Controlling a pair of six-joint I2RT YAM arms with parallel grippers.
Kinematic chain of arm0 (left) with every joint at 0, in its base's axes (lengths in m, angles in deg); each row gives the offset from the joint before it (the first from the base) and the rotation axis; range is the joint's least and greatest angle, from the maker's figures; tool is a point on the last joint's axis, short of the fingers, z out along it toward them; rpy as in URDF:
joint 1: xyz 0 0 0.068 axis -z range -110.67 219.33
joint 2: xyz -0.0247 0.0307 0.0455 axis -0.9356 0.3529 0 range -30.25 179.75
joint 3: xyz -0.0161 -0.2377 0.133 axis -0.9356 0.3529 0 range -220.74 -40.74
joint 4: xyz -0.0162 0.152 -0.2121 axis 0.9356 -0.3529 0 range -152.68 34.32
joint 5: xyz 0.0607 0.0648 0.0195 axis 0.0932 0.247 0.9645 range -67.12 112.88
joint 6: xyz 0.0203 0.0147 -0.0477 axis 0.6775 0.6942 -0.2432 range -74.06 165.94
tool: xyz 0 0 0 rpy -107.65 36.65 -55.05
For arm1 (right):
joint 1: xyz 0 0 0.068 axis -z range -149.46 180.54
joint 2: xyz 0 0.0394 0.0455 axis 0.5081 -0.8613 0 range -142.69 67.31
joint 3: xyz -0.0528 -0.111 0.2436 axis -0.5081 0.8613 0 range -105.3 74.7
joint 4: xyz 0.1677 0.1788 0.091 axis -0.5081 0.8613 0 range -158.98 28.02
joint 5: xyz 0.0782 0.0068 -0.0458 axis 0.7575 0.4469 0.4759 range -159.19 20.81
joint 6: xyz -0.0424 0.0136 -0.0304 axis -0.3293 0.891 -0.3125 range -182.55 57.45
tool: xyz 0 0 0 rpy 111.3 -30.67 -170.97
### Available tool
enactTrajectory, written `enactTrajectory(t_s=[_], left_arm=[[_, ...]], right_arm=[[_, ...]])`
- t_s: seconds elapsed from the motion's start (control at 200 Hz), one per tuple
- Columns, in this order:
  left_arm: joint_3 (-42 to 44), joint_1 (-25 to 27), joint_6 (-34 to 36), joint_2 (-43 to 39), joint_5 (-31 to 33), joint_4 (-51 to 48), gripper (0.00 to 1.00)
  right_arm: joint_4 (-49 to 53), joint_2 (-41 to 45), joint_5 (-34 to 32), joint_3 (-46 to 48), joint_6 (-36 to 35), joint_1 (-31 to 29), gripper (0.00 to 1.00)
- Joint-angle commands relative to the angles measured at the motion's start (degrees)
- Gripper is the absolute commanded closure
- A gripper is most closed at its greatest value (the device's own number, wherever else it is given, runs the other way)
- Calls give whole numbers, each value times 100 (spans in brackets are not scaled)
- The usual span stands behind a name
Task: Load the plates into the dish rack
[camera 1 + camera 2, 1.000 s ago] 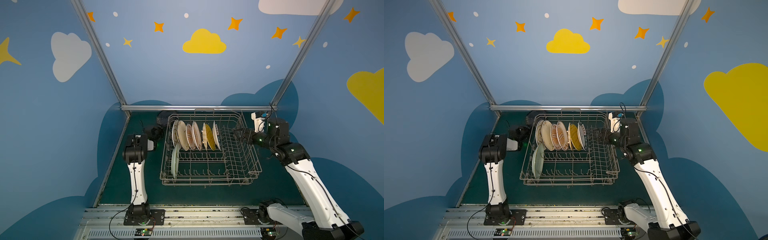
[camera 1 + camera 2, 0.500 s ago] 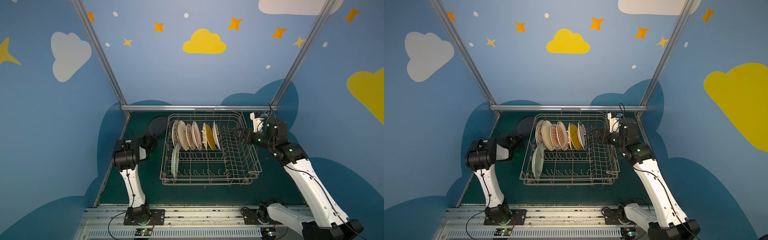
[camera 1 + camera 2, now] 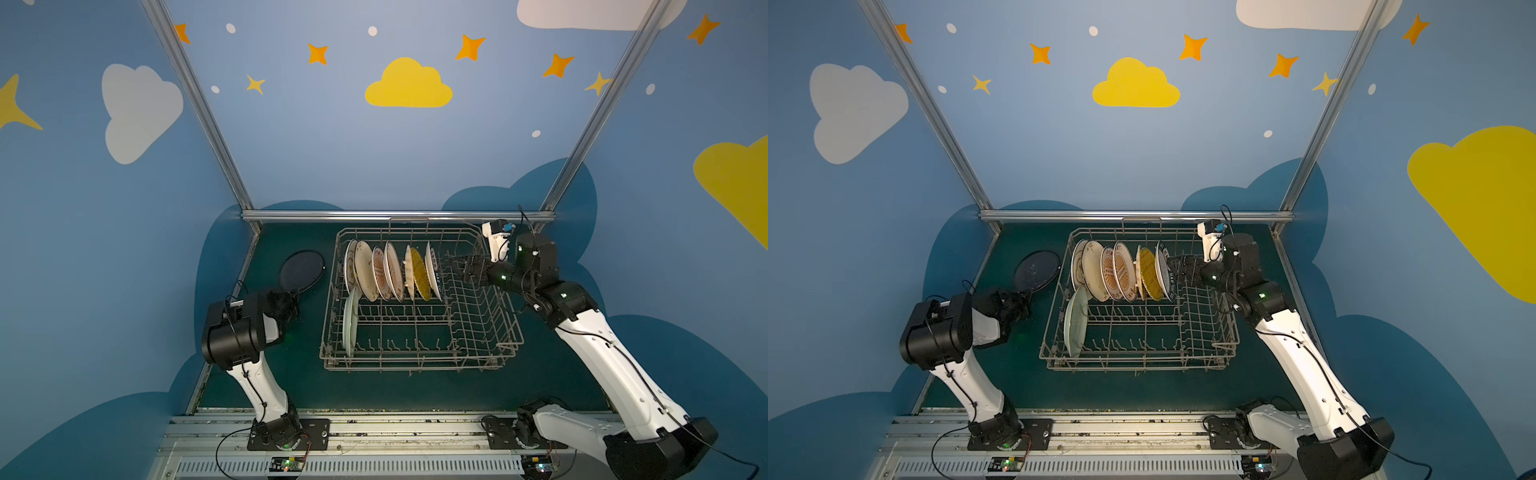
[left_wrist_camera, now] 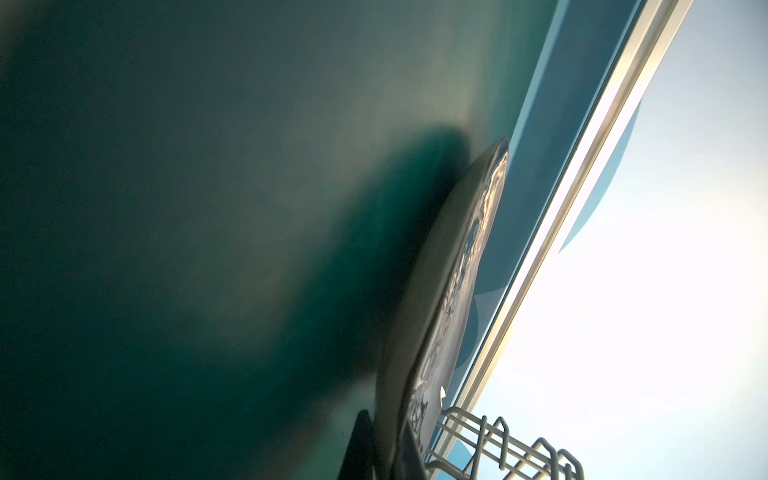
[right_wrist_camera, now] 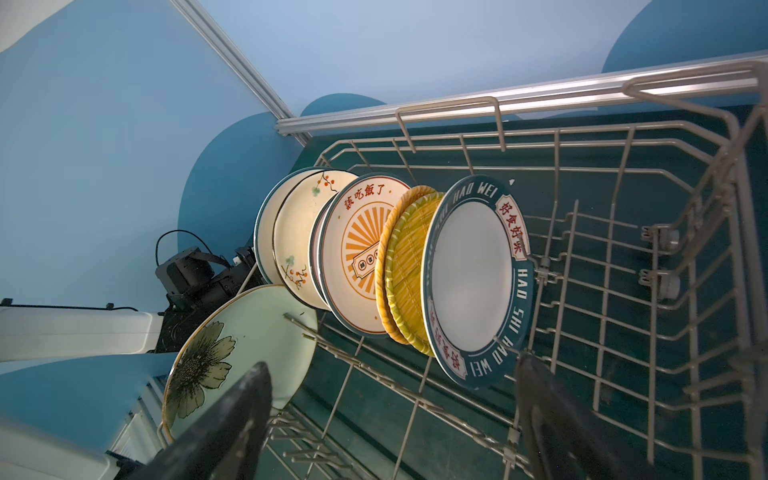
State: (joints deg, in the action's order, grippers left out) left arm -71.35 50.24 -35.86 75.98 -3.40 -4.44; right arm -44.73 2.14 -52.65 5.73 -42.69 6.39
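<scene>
Left gripper [image 4: 384, 457] first: I have its jaws clamped together on the rim of the black plate [image 3: 302, 270], one finger on each face, as the left wrist view shows. In both top views that plate is outside the dish rack [image 3: 415, 368], just off its left wall toward the back of the green table [image 3: 374, 386]. From the wrist view the gripped edge looks tipped up off the surface. I cannot tell whether the far edge touches down.

My right gripper [image 5: 392, 363] has its jaws spread wide with nothing between them. It hangs over the right part of the rack, just beside the lettered-rim plate [image 5: 469, 282].

Inside the rack, I count seven plates on edge in the far row. The lettered-rim one stands at the right end. Left of it come two yellow woven plates [image 5: 409, 266], then the sunburst plate [image 5: 357, 257] with another tucked close behind it, and two cream ones at the left end. A pale green plate [image 5: 232, 345] leans in the near row at its left end.

By my reading, eight are loaded and the black one is the last I can see outside. What remains is to lift it, turn it on edge, carry it over the left wall and seat it between free tines. The near row beside the pale green plate looks open.
</scene>
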Motion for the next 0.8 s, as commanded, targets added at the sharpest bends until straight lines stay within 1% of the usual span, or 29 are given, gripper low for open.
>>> enactTrajectory(t_s=[0.0, 0.145, 0.27, 0.421, 0.581, 0.691, 0.796], left_arm=[[185, -224, -85, -487, -19, -120, 97], [303, -426, 89, -1341, -34, -827, 97], [168, -554, 262, -2170, 16, -1982, 97], [0, -841, 617, -3070, -116, -2957, 97], [-134, -1210, 684, -3462, -558, -3193, 97], [-224, -1355, 724, -3634, -814, -3260, 97], [-441, -1459, 902, -3778, -1103, -3470, 97]], right_arm=[[-402, -31, 42, 77, -189, -108, 11], [-693, -74, 47, 115, -211, -224, 11], [-895, -152, 60, 88, -294, -345, 11], [-1015, -229, 39, 59, -376, -455, 11], [-1110, -318, 51, 23, -418, -534, 11], [-1140, -381, 37, -36, -479, -613, 11], [-1206, -383, -26, -31, -611, -703, 11]])
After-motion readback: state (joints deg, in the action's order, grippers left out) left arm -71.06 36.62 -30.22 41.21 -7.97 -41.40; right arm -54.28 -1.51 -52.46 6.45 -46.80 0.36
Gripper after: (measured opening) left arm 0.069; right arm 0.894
